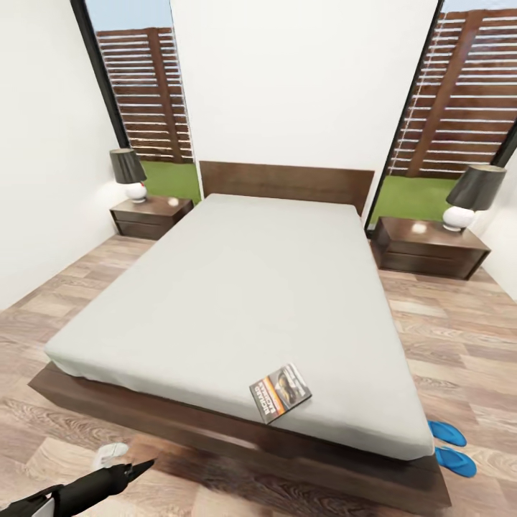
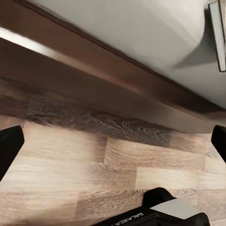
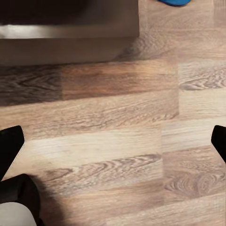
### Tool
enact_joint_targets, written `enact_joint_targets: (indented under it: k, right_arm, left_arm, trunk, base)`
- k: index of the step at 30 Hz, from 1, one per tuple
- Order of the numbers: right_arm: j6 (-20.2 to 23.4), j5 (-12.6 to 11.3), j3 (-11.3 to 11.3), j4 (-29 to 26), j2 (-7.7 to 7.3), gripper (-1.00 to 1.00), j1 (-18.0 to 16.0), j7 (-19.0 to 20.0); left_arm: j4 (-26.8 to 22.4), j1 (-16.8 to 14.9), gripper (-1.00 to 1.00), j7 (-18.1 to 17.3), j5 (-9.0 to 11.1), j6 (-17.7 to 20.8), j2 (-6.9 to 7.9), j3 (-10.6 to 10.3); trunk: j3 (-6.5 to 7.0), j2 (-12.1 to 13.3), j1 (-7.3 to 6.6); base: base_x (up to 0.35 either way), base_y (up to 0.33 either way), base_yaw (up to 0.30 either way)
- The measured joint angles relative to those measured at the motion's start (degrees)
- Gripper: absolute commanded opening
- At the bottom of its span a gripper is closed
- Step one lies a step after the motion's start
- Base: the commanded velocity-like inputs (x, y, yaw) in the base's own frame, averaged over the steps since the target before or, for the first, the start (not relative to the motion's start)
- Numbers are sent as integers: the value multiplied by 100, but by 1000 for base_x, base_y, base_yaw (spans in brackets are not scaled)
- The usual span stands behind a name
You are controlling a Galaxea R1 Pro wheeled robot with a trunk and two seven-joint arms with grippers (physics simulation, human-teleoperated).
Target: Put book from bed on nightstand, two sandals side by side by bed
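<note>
The book lies flat on the off-white mattress of the bed, close to its foot edge. Both blue sandals rest side by side on the wood floor, beside the bed's near right corner. A nightstand stands left of the headboard and a second nightstand stands right of it. My left gripper is open over the floor, facing the bed's dark frame; the book's edge shows above it. My right gripper hangs open above bare planks, with a sandal's tip far ahead.
Each nightstand carries a lamp with a dark shade. Tall windows flank the headboard. Wood floor runs along both sides of the bed, with a white wall close on the left. My left arm reaches in low at the foot of the bed.
</note>
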Motion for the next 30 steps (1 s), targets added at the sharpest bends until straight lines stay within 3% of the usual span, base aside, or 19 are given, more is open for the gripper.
enact_joint_targets:
  k: [7,21,22,25,26,29,30]
  right_arm:
    - [0,0,0,-1,-2,100,1,10]
    - [-1,-1,-8,-1,0,100,1,33]
    - [8,44,27,-8,276,100,2,34]
    - [46,63,33,-16,865,100,1,18]
    - [57,62,32,-20,1134,100,1,9]
    - [72,53,31,-25,1724,100,1,2]
    - [74,41,27,-26,1800,100,1,0]
  left_arm:
    - [1,-1,100,43,0,-1,-15,0]
    - [1,-1,100,46,-1,-1,-79,2]
    - [2,-2,100,46,0,-1,-86,3]
    - [2,-2,100,46,0,-1,-87,4]
    - [2,-2,100,46,0,-1,-87,4]
    - [0,-2,100,46,0,-1,-87,6]
    - [0,-2,100,46,0,-1,-85,7]
  trunk:
    - [0,0,0]
    - [0,0,0]
    - [0,0,0]
    - [0,0,0]
    - [0,0,0]
    - [0,0,0]
    - [0,0,0]
  base:
    - [0,0,184]
    - [0,0,10]
    - [0,0,0]
    - [0,0,0]
    - [0,0,0]
    - [0,0,0]
    - [0,0,0]
